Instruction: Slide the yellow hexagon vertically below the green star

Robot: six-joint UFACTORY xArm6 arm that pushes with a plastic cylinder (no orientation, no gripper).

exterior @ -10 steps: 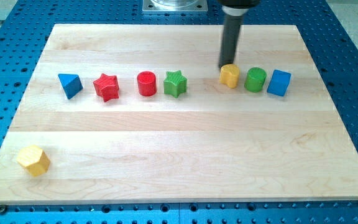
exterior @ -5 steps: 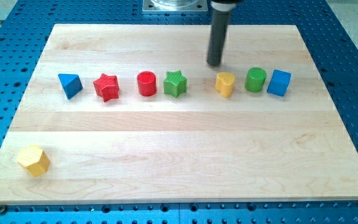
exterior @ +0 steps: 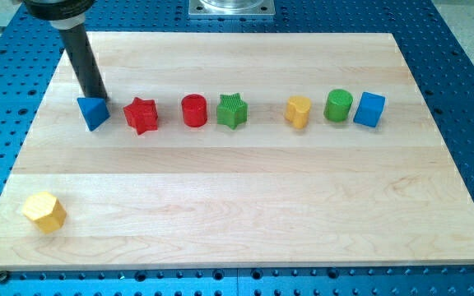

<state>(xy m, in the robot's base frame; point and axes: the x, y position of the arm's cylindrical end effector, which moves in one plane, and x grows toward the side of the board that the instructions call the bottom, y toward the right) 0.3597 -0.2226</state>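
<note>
Sitting alone near the view's bottom-left corner of the desk (exterior: 434,205), the yellow hexagon (exterior: 44,211) is well apart from the row of blocks above it. Green star (exterior: 232,110) sits mid-row, between the red cylinder (exterior: 194,110) and a yellow heart (exterior: 299,111).

Tool is a plain rod, nothing to open or grasp; it holds nothing. My tip (exterior: 97,95) sits at the top edge of the blue triangular block (exterior: 94,112), touching or nearly so.

Risk, as I judge it: coming straight down toward the hexagon would shove the blue block out of the row. The hexagon's faceted sides may also make it rotate and veer if pushed off-centre.

Hexagon lies well below the tip and slightly toward the view's left.
</note>
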